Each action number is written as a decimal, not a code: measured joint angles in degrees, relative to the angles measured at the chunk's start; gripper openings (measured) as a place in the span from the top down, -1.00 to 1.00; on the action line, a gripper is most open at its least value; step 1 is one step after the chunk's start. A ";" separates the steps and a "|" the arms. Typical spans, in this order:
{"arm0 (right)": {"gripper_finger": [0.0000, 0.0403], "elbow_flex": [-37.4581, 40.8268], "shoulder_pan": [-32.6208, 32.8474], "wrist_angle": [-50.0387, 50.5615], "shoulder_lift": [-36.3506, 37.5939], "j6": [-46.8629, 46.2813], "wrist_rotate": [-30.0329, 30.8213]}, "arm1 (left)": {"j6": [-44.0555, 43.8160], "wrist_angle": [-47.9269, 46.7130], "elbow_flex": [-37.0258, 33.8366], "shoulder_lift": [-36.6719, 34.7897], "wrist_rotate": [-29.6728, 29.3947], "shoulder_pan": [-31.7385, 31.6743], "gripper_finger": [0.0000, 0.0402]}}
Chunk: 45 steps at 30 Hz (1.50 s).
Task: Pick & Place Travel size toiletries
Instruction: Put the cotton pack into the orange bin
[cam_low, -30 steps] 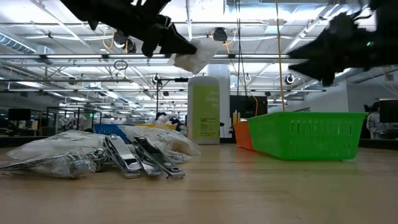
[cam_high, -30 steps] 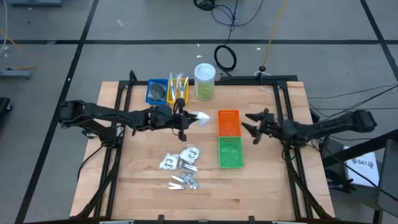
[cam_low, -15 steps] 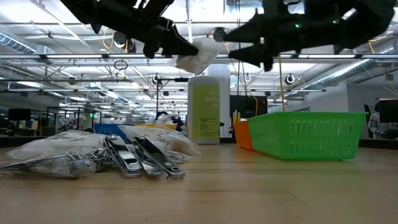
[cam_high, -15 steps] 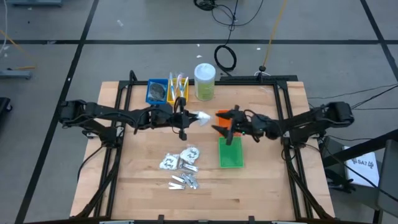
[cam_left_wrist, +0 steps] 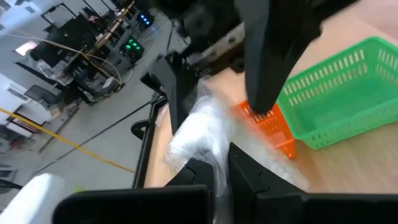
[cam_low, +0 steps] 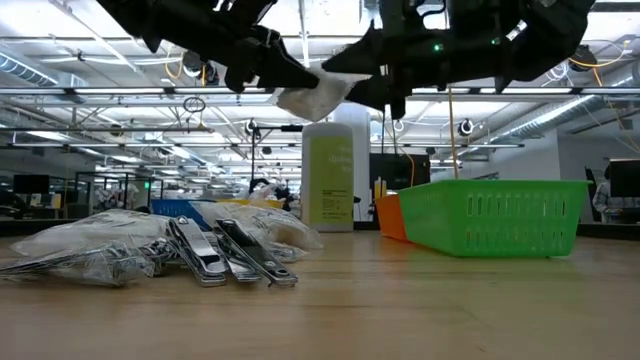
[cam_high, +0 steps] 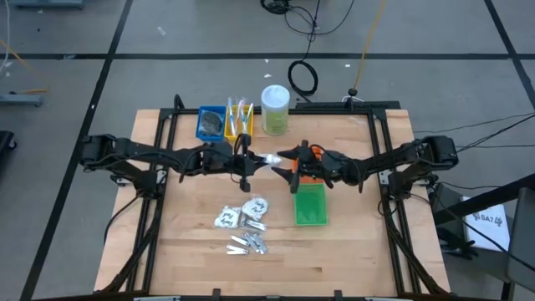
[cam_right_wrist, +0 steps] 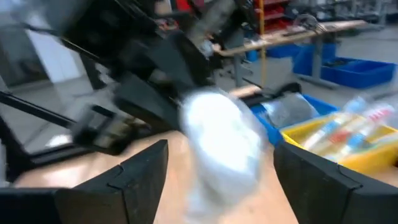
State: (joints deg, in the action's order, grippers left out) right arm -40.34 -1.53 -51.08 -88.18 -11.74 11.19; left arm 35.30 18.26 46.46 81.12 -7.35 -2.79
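One of the travel size toiletries, a white crinkly packet (cam_high: 269,158), hangs in the air above the table's middle, with my left gripper (cam_high: 251,160) shut on it. My right gripper (cam_high: 284,164) is open and faces the left one. Its fingers (cam_right_wrist: 144,171) stand on either side of the packet's free end (cam_right_wrist: 221,137); whether they touch it I cannot tell. More packets and silvery items (cam_high: 244,224) lie in a pile on the near part of the table. My left gripper pinches the packet's left end (cam_left_wrist: 208,152) between its two fingers. The fingers come nearly level from the table's left. The packet is lifted clear of the table and sticks out past the fingertips toward the right gripper.
A blue tray (cam_high: 210,123) with a dark pad, a yellow tray (cam_high: 240,118) with sticks and a tall jar (cam_high: 275,109) stand at the far edge. An orange tray (cam_high: 311,155) lies under my right arm, a green tray (cam_high: 309,205) just nearer.
My right gripper has swept from the table's right side toward its left, passing over the orange tray, and now stands at the packet's free end. The left gripper and the packet have kept still.
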 joint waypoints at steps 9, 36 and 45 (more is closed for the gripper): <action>-0.35 0.39 -0.01 8.02 3.82 0.47 0.55 | 2.34 -0.09 0.00 -0.48 -3.73 4.14 0.92; 0.97 0.30 0.80 5.27 4.56 3.63 -12.34 | -18.24 5.38 0.19 -1.32 -10.76 8.08 0.76; 0.99 0.57 4.62 34.52 15.46 3.31 6.42 | -18.59 3.36 3.13 -6.49 -23.50 18.94 0.03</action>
State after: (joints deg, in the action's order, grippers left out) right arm -39.76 3.08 -16.56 -72.72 -8.44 17.61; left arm 16.71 21.63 49.59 74.63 -30.85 16.15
